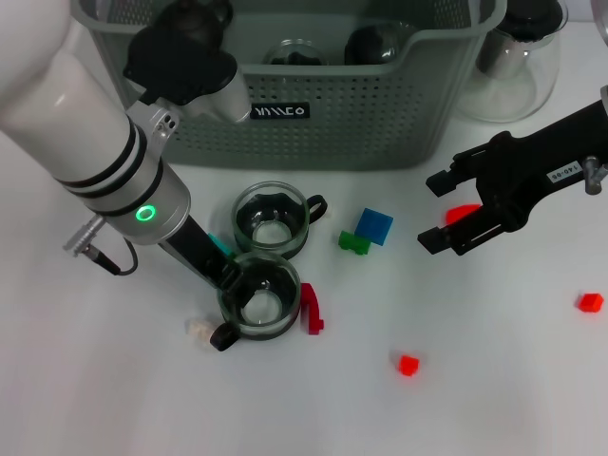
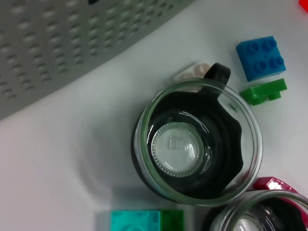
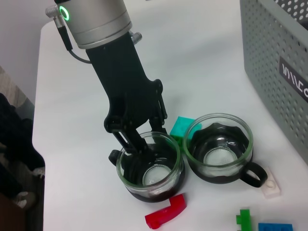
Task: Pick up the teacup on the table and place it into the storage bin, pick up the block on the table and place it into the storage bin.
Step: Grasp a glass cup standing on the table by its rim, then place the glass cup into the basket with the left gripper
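**Q:** What did the left gripper (image 3: 136,147) do?

**A:** It was closing on the wall of the near teacup (image 1: 258,296), one finger (image 3: 146,155) inside the glass and the other outside the rim. The cup stood upright on the table (image 1: 114,399), towards its middle.

**Q:** And the second cup?

**A:** The far teacup (image 1: 272,220) stood upright, touching the near one on the side of the storage bin (image 1: 380,123). The bin occupied the table's far edge, with dark items inside it.

**Q:** Where were the blocks?

**A:** A blue block (image 1: 374,226) and a green block (image 1: 353,242) lay just beside the far teacup, towards the right edge. A teal block (image 1: 220,245) lay between the two cups on the left gripper's side. A dark red piece (image 1: 311,310) touched the near teacup.

**Q:** What about the right arm?

**A:** The right gripper (image 1: 437,209) hovered towards the right edge with its jaws spread, above a red block (image 1: 463,213)
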